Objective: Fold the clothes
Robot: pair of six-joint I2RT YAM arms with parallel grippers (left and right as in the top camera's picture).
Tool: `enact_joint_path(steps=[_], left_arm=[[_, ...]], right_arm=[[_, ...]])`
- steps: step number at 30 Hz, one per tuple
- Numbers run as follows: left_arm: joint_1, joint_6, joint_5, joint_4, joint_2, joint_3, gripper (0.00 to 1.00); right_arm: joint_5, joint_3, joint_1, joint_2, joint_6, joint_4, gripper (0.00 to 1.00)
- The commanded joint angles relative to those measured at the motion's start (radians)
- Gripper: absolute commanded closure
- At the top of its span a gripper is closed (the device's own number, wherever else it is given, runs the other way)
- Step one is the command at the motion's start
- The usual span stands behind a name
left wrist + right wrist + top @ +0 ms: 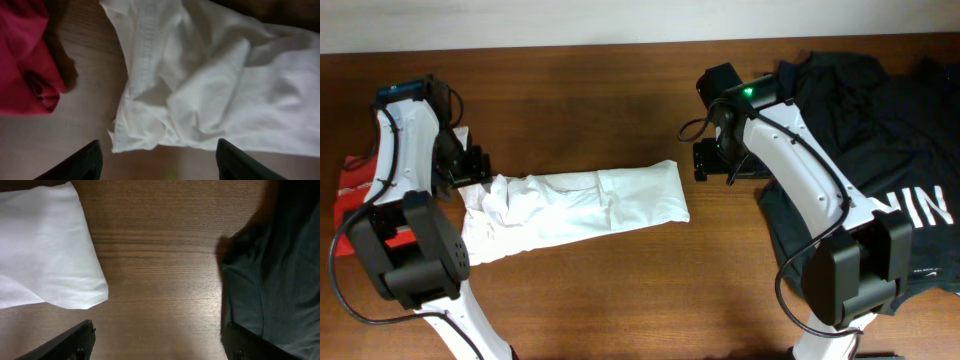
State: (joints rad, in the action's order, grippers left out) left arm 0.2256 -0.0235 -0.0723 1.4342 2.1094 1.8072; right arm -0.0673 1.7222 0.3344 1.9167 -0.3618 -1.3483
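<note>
- The white T-shirt (575, 205) lies on the table (620, 90) between my two arms, laid in one long band running left to right — the lengthwise folds look done.
- Its right end is flat with a clean, rounded corner. In the right wrist view that corner sits up and to the left of my right pincer (157, 330), apart from it.
- Its left end is the weak spot: the cloth there is bunched and creased, with a stitched hem showing, just ahead of my left pincer (157, 150).
- My left pincer is spread, with nothing between its fingers. It hovers by the crumpled edge, and I see no contact.
- My right pincer is spread and empty too, over bare wood between the white shirt and the black shirt (880, 120).
- The red garment (25, 55) lies beside the left end, apart from the white cloth, and is not my job.
- My reckoning — past halfway. What is left is to smooth the rumpled end, then bring one end over the other so the band becomes a compact packet.
</note>
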Motion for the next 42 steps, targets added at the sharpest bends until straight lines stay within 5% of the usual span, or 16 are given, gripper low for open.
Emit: enact_joint_path(steps=[1, 18, 21, 23, 26, 33, 42], left_arm=[[0.006, 0.001, -0.041, -0.070, -0.014, -0.095, 0.25], [0.019, 0.001, -0.029, -0.472, -0.010, -0.439, 0.23], [0.019, 0.000, -0.018, -0.491, -0.009, -0.470, 0.41], [0.019, 0.000, -0.018, -0.491, -0.009, -0.478, 0.70], [0.020, -0.008, -0.019, -0.484, -0.010, -0.476, 0.89], [0.050, -0.010, -0.051, -0.314, -0.010, -0.293, 0.99], [0.062, -0.083, -0.012, 0.037, -0.010, 0.108, 0.99]], right_arm=[[-0.023, 0.010, -0.001, -0.013, -0.010, -0.003, 0.15], [-0.024, 0.010, -0.001, -0.013, -0.010, -0.024, 0.15], [-0.024, 0.010, -0.001, -0.013, -0.010, -0.025, 0.15], [-0.024, 0.010, -0.001, -0.013, -0.010, -0.025, 0.15], [-0.024, 0.010, -0.001, -0.013, -0.010, -0.025, 0.15], [-0.047, 0.010, -0.003, -0.013, -0.010, -0.026, 0.15], [-0.050, 0.010, -0.055, -0.013, -0.009, -0.026, 0.13]])
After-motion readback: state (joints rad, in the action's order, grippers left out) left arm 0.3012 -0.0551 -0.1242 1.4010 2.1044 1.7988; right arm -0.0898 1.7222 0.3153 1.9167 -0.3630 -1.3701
